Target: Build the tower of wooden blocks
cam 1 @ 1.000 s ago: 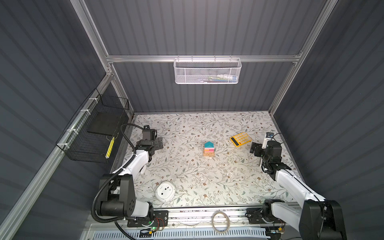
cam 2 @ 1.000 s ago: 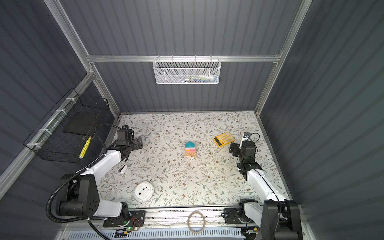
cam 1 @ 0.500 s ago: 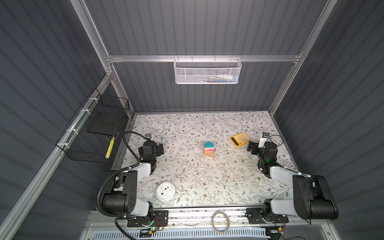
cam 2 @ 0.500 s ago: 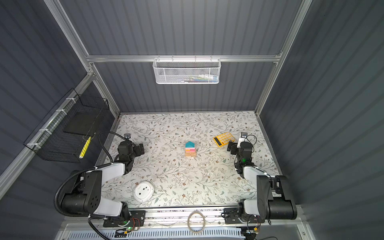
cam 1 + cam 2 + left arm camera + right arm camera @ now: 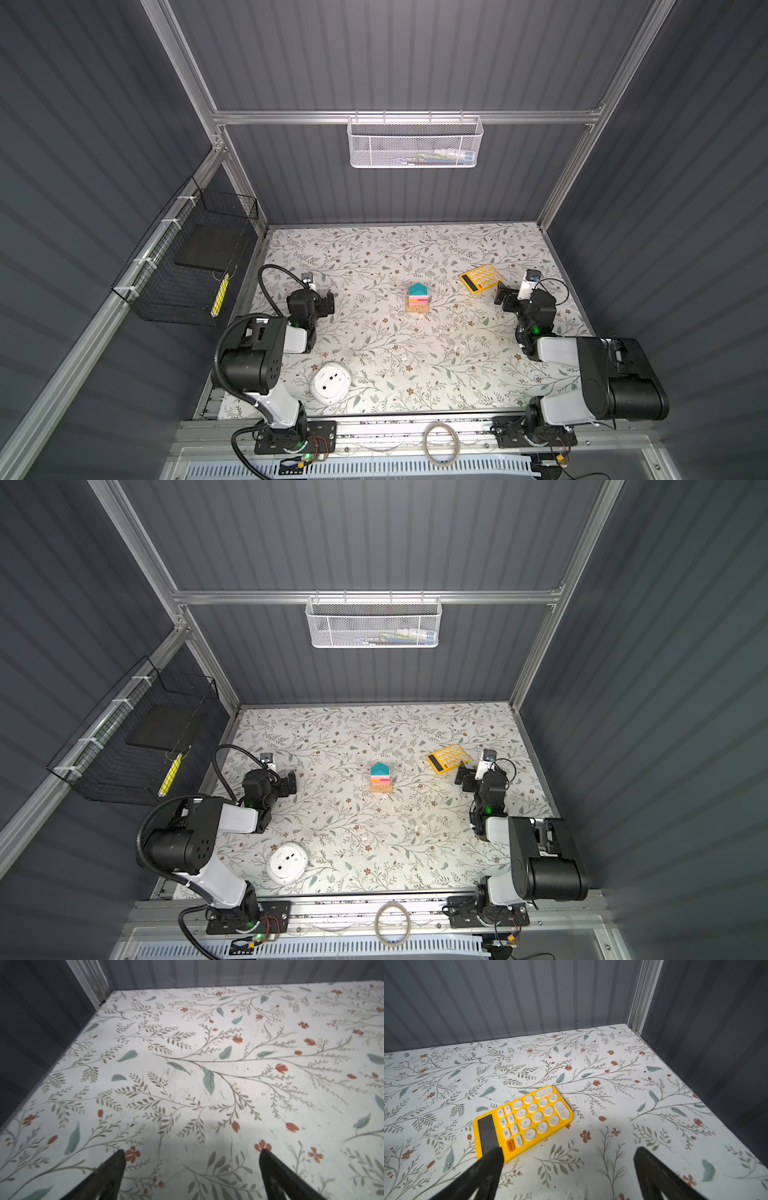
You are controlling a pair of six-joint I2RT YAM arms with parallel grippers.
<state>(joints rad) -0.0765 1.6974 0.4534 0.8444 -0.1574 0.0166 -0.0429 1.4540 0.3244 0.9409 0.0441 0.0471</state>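
Both top views show the tower [image 5: 418, 297] apparently complete on the table [image 5: 374, 257], so left fingers [image 5: 110, 1172] and right fingers [image 5: 488, 1165] rest spread wide, empty, well clear.

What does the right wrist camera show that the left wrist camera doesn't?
Only the right wrist view shows the yellow calculator, lying flat, with the right pincer near its display end. Only the left wrist view shows the left pincer, over bare surface with no object in sight. Both share the floral tabletop, grey ribbed walls, and open jaws with nothing between them. Neither shows the tower, which stands mid-table in both top views.
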